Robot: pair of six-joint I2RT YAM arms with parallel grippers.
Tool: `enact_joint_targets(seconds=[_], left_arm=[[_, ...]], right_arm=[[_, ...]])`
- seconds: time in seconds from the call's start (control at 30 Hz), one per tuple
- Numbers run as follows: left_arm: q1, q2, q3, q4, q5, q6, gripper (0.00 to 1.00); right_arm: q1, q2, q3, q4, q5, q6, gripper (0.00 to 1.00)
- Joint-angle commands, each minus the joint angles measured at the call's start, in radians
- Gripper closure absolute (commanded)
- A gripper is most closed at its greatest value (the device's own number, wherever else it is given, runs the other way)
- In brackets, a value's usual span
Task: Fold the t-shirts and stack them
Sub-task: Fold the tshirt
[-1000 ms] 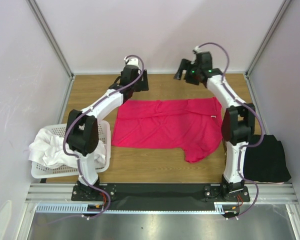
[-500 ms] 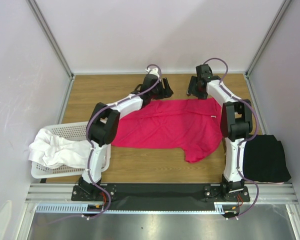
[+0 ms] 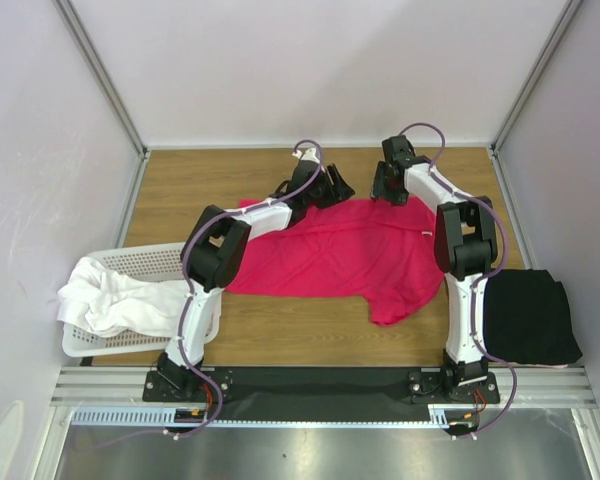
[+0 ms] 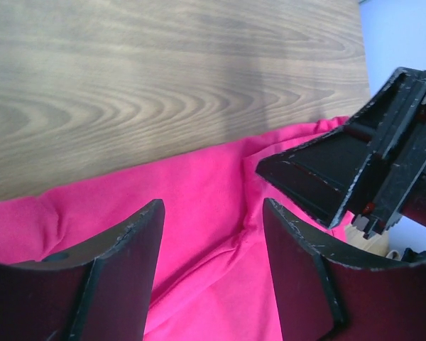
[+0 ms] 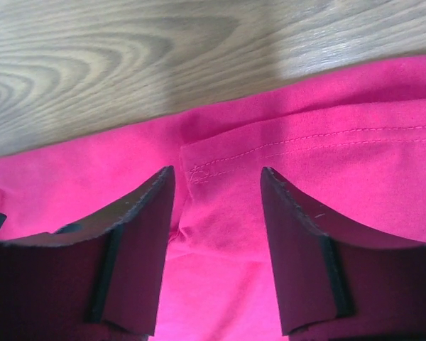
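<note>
Left claw (image 4: 211, 213): parted, set astride the far edge of the pink shirt (image 4: 199, 185), with cloth lying between the fingers but nothing pinched. Right claw (image 5: 216, 177): parted much the same, straddling a stitched corner of that shirt, also gripping nothing. Both down near the middle of the table's (image 3: 200, 180) far edge, just beside each other (near enough to put the right claw's black fingers in the left wrist view).

Outward from there: pink shirt spread across the middle of the table, rumpled along the far edge, one flap reaching toward the near edge. Black shirt (image 3: 525, 315) folded at the near right corner, beside the right arm's base.

Likely trouble, as a judgement:
- Closing too shallow on the hem, losing the edge on the lift.
- Catching only one layer at the doubled corner, leaving the fold skewed.
- Bumping claw against claw, given the tight spacing.
- Dragging instead of lifting, bunching the cloth further.

Containers: one white basket (image 3: 145, 260) at the near left corner, holding crumpled white shirts (image 3: 110, 295) spilling over its left rim.
</note>
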Motion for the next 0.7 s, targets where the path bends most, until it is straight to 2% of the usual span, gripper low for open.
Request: enact_joint_targets(seconds=[0.0, 0.27, 0.5, 0.67], left_arm=[[0.006, 0.019, -0.014, 0.06, 0.012, -0.053, 0.37], [0.004, 0.044, -0.023, 0.063, 0.024, -0.062, 0.4], [0.006, 0.061, -0.04, 0.06, 0.009, -0.078, 0.41], [0.007, 0.072, -0.052, 0.07, 0.009, -0.094, 0.41]], right_arm=[[0.009, 0.033, 0.024, -0.006, 0.037, -0.018, 0.44], [0.031, 0.066, 0.056, -0.034, 0.088, -0.024, 0.48], [0.038, 0.041, 0.052, -0.047, 0.12, -0.021, 0.72], [0.046, 0.004, 0.05, -0.07, 0.126, -0.017, 0.73]])
